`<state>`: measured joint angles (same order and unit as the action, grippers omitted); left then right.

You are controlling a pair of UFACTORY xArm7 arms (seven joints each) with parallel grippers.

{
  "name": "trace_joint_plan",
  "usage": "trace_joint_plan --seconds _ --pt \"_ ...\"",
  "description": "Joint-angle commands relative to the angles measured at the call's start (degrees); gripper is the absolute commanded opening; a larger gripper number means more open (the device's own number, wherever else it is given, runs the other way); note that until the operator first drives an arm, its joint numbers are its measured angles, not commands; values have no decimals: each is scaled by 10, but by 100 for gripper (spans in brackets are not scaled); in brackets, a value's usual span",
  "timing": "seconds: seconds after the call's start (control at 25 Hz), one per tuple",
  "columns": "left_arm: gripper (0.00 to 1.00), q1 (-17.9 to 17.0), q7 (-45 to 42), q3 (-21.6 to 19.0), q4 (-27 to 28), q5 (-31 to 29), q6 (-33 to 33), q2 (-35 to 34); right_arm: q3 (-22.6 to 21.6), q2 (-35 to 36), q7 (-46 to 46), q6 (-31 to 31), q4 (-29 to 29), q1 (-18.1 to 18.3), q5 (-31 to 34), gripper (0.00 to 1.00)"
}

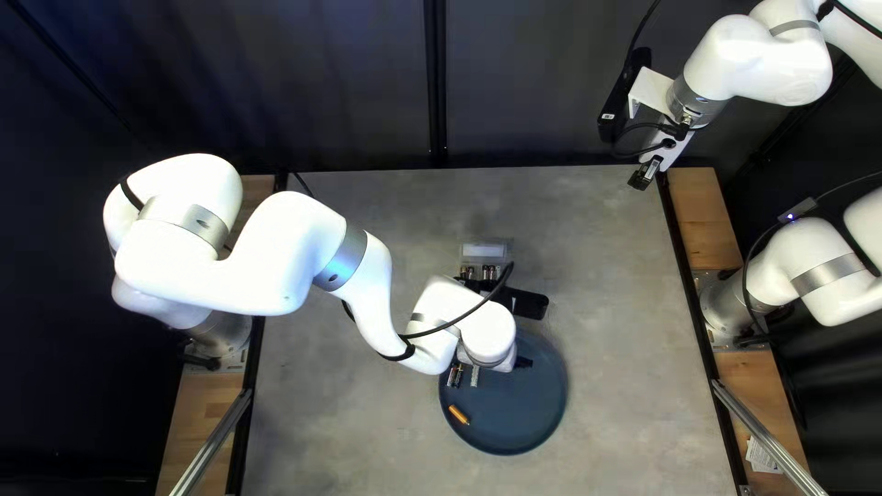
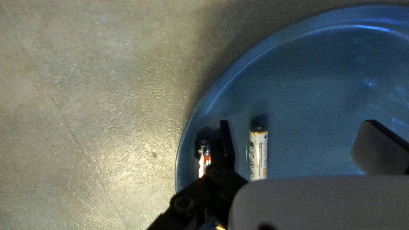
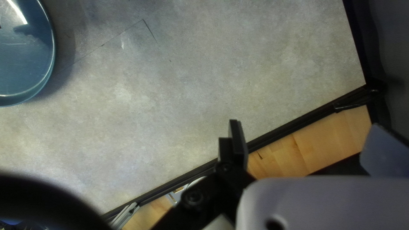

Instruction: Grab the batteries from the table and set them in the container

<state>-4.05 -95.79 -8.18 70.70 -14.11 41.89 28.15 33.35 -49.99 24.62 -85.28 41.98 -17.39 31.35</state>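
My left gripper (image 1: 523, 362) is low over the blue plate (image 1: 514, 441) in the top left view, mostly hidden by its arm. In the left wrist view my left gripper (image 2: 300, 142) is open, with a white battery (image 2: 258, 153) lying between its fingers, nearer one finger and touching neither. A dark battery (image 2: 203, 157) lies outside that finger, by the plate's rim. An orange battery (image 1: 458, 415) rests elsewhere on the plate. Beyond the plate, the container (image 1: 484, 250) has several batteries (image 1: 491, 273) at its near part, partly covered by the arm. My right gripper (image 1: 646, 173) hangs high; its wrist view shows this gripper (image 3: 304, 145) open and holding nothing.
Grey tabletop (image 1: 367, 441) surrounds the plate. My left arm (image 1: 276, 257) reaches across the table from its left edge, its cable and black mount passing close to the container. A wooden strip (image 3: 306, 145) and black edge rail lie below my right gripper.
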Motion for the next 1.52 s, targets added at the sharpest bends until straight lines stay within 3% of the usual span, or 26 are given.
trace_joint_plan --seconds 0.04,0.68,1.04,1.08,1.12,1.16,1.52 --pt "100 5 4 -4 -7 7 -11 -1 0 0 0 0 0 0 0 100" --pt "100 25 31 -11 -2 21 -42 23 0 0 0 0 0 0 0 100" --pt "99 21 17 -5 25 24 -26 42 0 0 0 0 0 0 0 100" --pt "89 20 15 -5 28 23 -24 43 0 0 0 0 0 0 0 100" --pt "71 18 11 -3 31 23 -21 45 0 0 0 0 0 0 0 100" --pt "2 17 8 -3 31 24 -20 46 0 0 0 0 0 0 0 100" --pt "0 -20 -74 16 29 9 5 28 0 0 0 0 0 0 0 100"
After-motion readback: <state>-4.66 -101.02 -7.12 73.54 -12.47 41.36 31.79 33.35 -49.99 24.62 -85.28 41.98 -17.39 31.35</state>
